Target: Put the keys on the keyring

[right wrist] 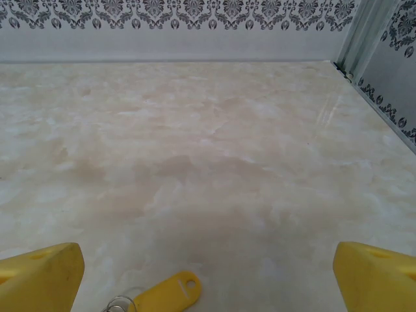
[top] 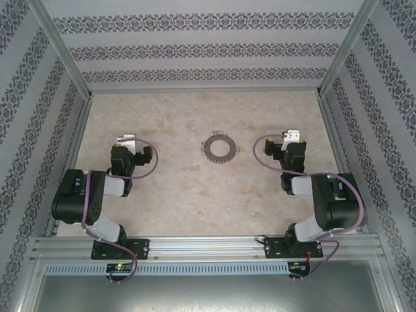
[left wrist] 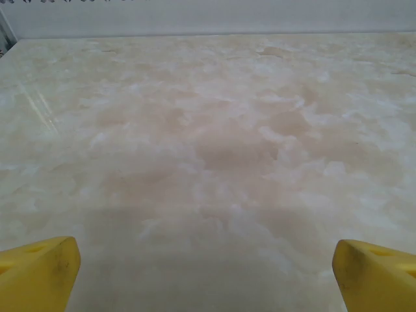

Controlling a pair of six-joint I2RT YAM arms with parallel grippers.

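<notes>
Top external, keyring (top: 220, 148) midway, seemingly clear of fingers (left wrist: 39, 273)

The worktop (top: 195, 188) is cream with mottled beige marbling; the keyring (top: 220, 149) on it is dark grey. The walls (top: 195, 45) around the worktop are white with black damask bands. The key tag (right wrist: 168, 294) and the fingers (right wrist: 39, 276) of the right end effector (right wrist: 208, 260) are yellow.

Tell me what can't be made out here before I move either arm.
Yellow tag, right wrist view: the bottom edge cuts it and its small ring; anything hanging beyond is out of frame.
Keyring, top view: too small to tell where it opens or what fringes its rim.
Both wrist views: the frame's bottom corners cut off the yellow jaws, which are spread wide.
</notes>
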